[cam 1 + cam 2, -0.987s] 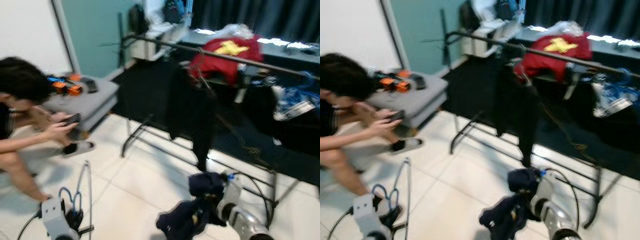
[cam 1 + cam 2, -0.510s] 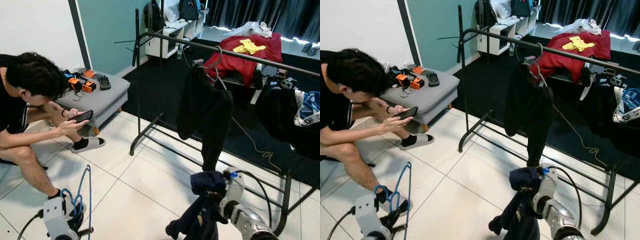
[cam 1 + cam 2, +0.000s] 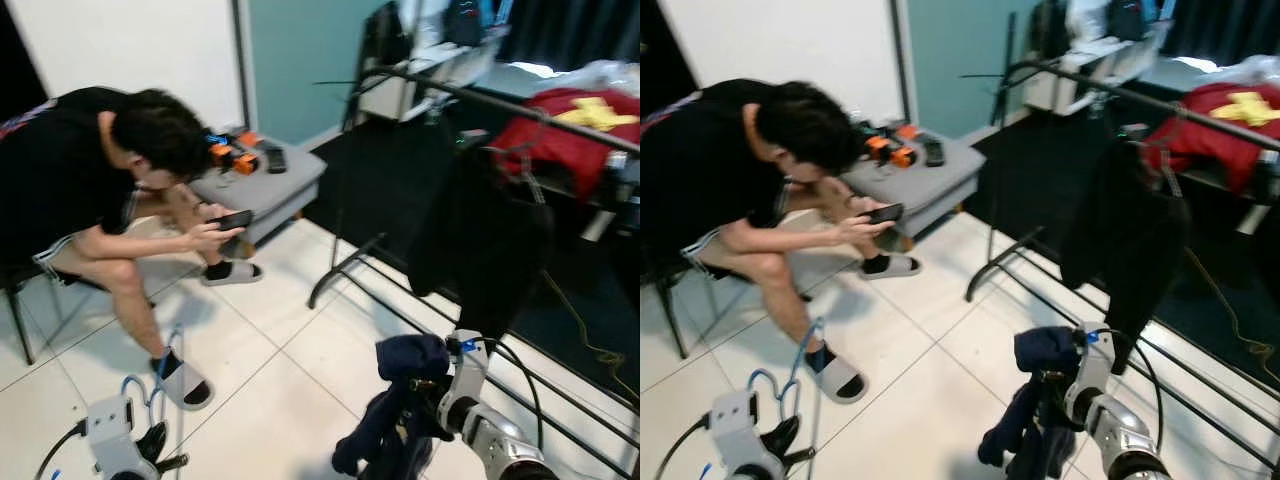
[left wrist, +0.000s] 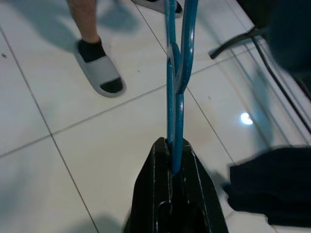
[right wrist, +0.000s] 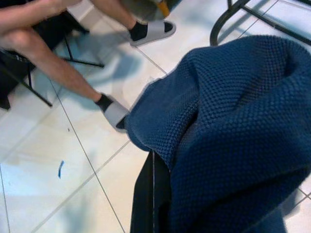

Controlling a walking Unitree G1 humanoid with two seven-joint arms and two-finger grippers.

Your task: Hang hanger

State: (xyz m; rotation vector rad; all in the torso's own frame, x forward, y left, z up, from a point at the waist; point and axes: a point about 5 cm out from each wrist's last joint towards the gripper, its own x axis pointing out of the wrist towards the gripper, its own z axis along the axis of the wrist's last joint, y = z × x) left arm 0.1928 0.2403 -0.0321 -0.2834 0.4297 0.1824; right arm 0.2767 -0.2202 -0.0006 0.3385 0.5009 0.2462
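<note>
A blue wire hanger stands up from my left gripper, which is shut on its lower part, low at my left. My right gripper is shut on a dark navy knit garment that drapes over it and hangs toward the floor. Ahead to the right runs a black clothes rail with a dark garment hanging from it.
A person sits on a chair at the left, looking at a phone, with slippered feet close to my left arm. A grey bench holds small tools. The rack's black floor bars cross the white tiles. A red cloth lies behind.
The camera has swung left, so the person now sits nearer the middle and the rack farther right. Both grippers keep their holds.
</note>
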